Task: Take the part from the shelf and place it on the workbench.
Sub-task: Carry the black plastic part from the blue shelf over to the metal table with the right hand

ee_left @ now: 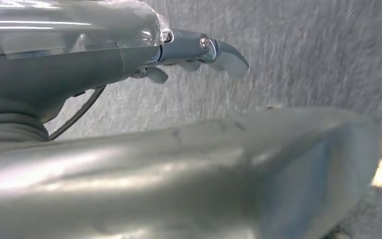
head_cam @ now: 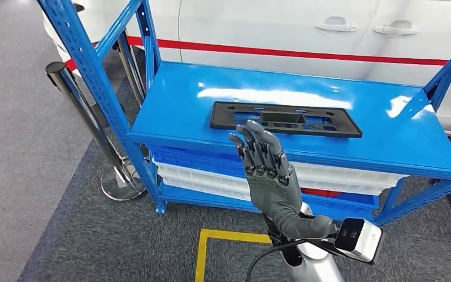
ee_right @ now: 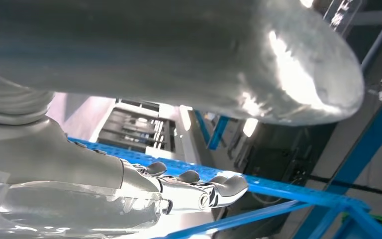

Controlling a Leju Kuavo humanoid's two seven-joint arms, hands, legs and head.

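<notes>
Black part (head_cam: pixel 286 119) lies mid-shelf (head_cam: pixel 170 117), edges clear; right hand (head_cam: pixel 270 176) fingers spread, empty.

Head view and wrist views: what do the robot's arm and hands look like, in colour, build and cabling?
The right hand is dark grey with black segmented fingers, on a silver forearm. A white-and-black camera box sits at the wrist, with a black cable looping below. The left hand shows a clear plastic cover, metallic blue-grey fingers with screws, and a thin dark cable.

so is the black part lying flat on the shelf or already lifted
Lying flat: the black part rests on the blue shelf, and the right hand holds nothing.
</notes>
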